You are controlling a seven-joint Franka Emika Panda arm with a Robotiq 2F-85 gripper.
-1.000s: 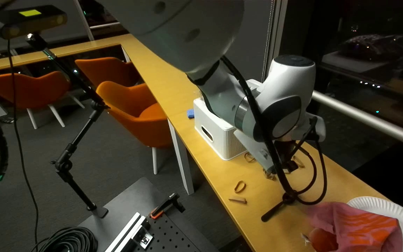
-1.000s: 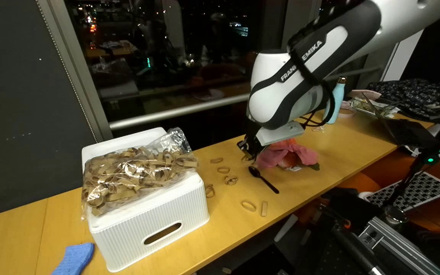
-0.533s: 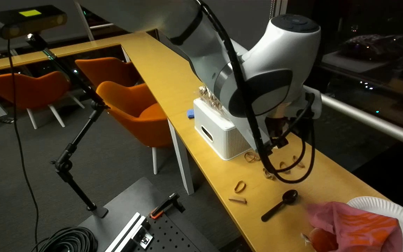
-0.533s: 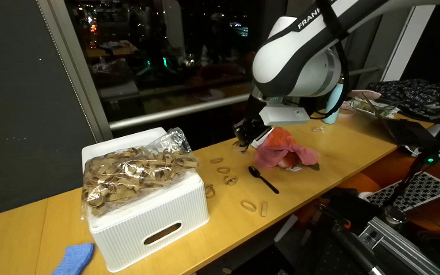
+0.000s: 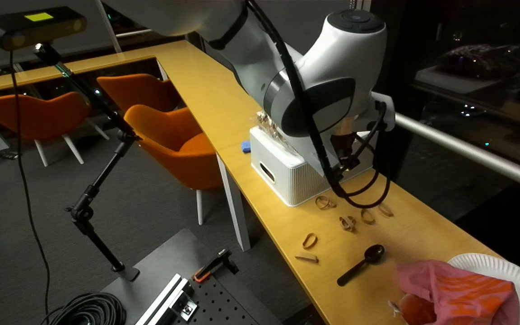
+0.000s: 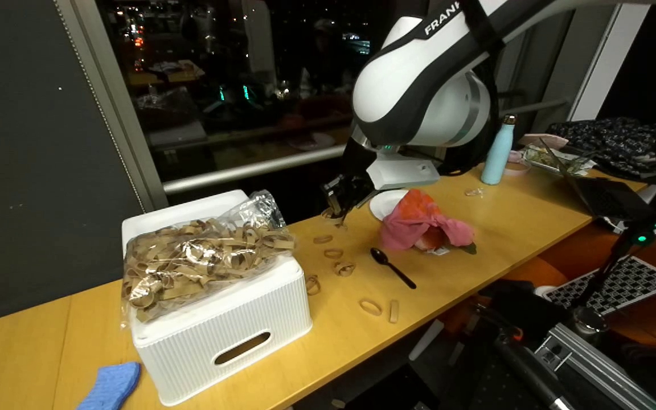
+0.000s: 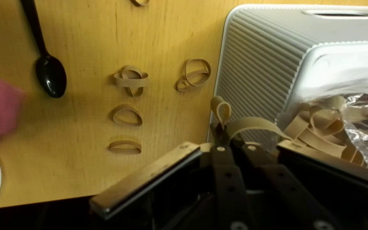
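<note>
Evidently pinched: tan rubber band [image 7: 255, 123] near the white box [image 6: 203, 324]

Largest first: robot arm [image 6: 413, 85] leaning over a yellow wooden table [image 6: 510, 210]; near the gripper [image 7: 228, 135], the ribbed white box. Resting on top of that, a clear bag [image 6: 259, 210] full of matching bands [image 6: 174, 279]. Well apart from the box, a pink-and-orange cloth [image 6: 410, 219] next to a white paper plate [image 6: 386, 204]. Between cloth and loose bands [image 7: 131, 83], a black spoon [image 7: 51, 76].

Gripper drawn together, clamped on the tan rubber band, with a small loop poking out ahead and a wider arch bowing toward the bag. Cannot tell whether one band or two. Seemingly raised above the table, near the box's ribbed end.

Probably very light, limp and springy, a little grippy rather than slippery, hard to break but quick to flop. Best taken across the flat strip, broad faces squeezed, not by a thin edge.

Readable on the arm: FRAN, then unreadable letters; nothing legible on bag or box.
</note>
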